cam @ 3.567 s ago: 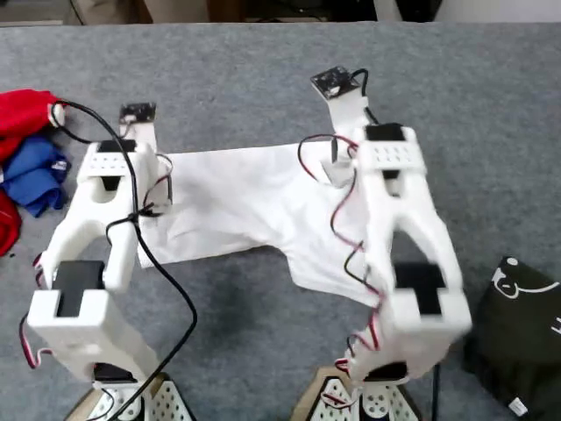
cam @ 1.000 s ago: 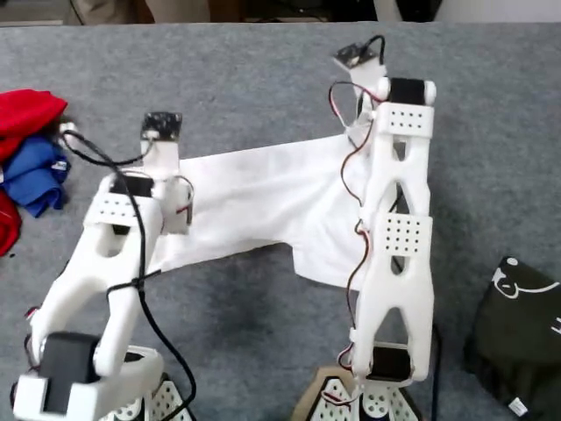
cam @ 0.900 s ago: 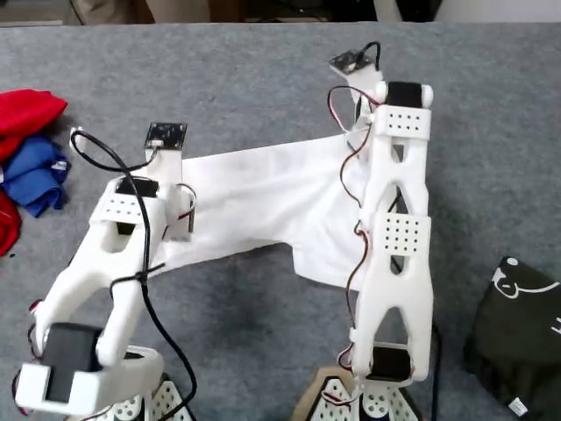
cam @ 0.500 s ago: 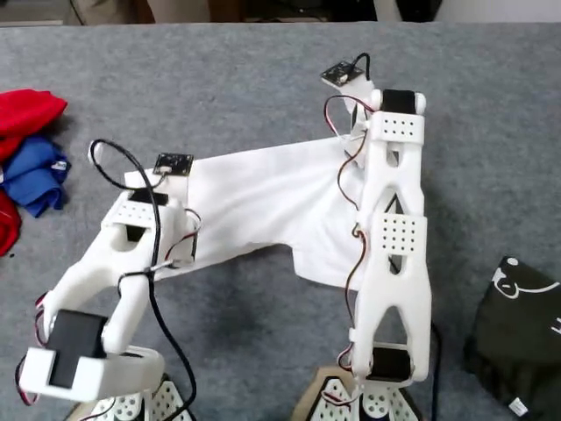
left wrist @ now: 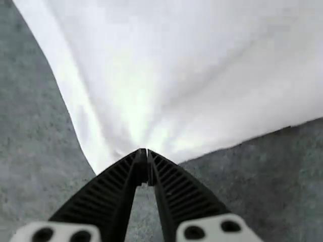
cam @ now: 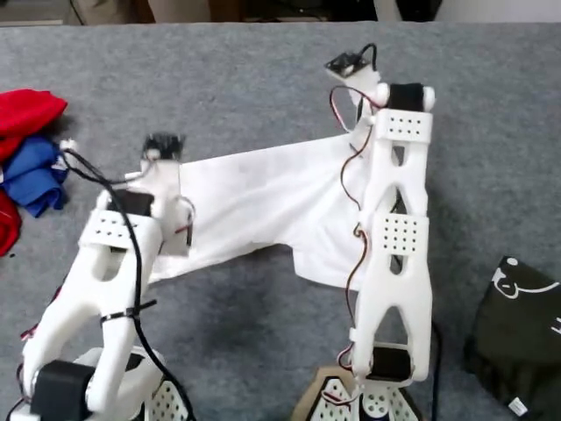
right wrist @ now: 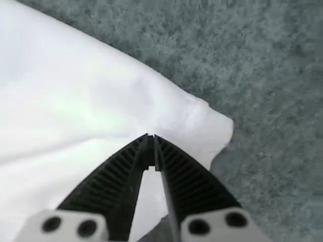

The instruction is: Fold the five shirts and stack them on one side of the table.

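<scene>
A white shirt (cam: 263, 206) lies spread across the middle of the grey table. My left gripper (left wrist: 147, 154) is shut on the white shirt (left wrist: 192, 75), pinching its cloth near the edge; in the high view this arm (cam: 131, 228) stands at the shirt's left end. My right gripper (right wrist: 151, 138) is shut on the white shirt (right wrist: 70, 101) close to a corner; its arm (cam: 394, 175) stretches over the shirt's right part toward the far corner. The cloth is pulled taut between the two pinch points.
A red shirt (cam: 26, 110) and a blue shirt (cam: 31, 171) lie bunched at the table's left edge. A folded black shirt (cam: 521, 338) sits at the near right. Bare grey table (cam: 245, 79) spreads beyond the white shirt.
The left arm swung in toward the shirt's lower left edge, then back up to its left end. The right arm stretched farther out toward the far right corner.
</scene>
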